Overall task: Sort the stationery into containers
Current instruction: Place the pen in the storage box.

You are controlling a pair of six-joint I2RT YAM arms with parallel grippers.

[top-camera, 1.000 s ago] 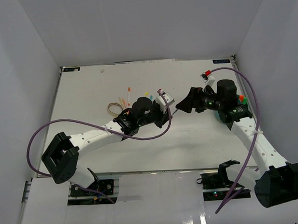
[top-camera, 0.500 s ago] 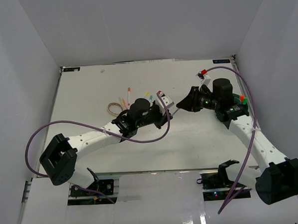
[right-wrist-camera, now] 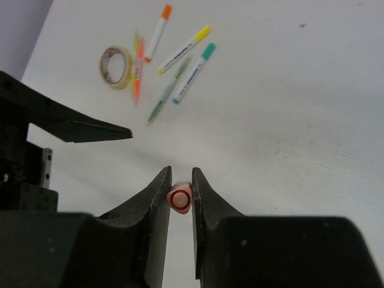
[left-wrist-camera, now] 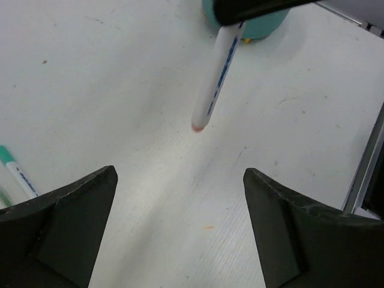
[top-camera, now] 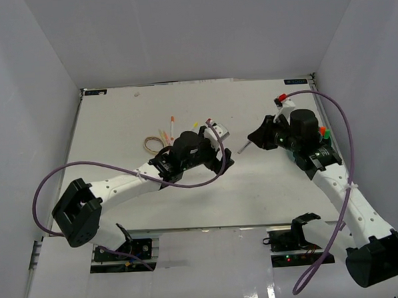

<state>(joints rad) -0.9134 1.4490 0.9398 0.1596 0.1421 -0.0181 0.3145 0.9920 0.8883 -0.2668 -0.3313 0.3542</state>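
- My right gripper [right-wrist-camera: 180, 180]: fingers closed tight on a white pen [right-wrist-camera: 179, 198]; wrist cam looks down the barrel, so only the round end w/ red ring shows btwn the pads.
- White pen, seen from the left wrist cam: blue print along the barrel, pinkish tip; held by its far end, free end angled toward my left gripper [left-wrist-camera: 180, 173]; tip appears clear of the table [top-camera: 117, 113], but the angle is too poor to confirm.
- My left gripper: fingers spread wide, nothing btwn them; it faces the pen's free tip w/ a clear gap, no contact.
- Pos. in the top view: the pen sits btwn the two grippers, approx. mid-table, right of the loose stationery.
- Teal organiser cup [left-wrist-camera: 261, 29]: on the table's right side, just behind my right gripper; partly covered by its fingers; compartments not visible.
- Loose items lying flat on the far-left area: orange-capped pen [right-wrist-camera: 158, 29]; yellow-capped pen [right-wrist-camera: 183, 50]; teal-capped pen [right-wrist-camera: 192, 73]; thin green pencil [right-wrist-camera: 170, 90]; thin pink-orange pencil [right-wrist-camera: 138, 72]; beige loop [right-wrist-camera: 117, 67] touching or just beside that last pencil.
- All loose items are well apart from the cup.
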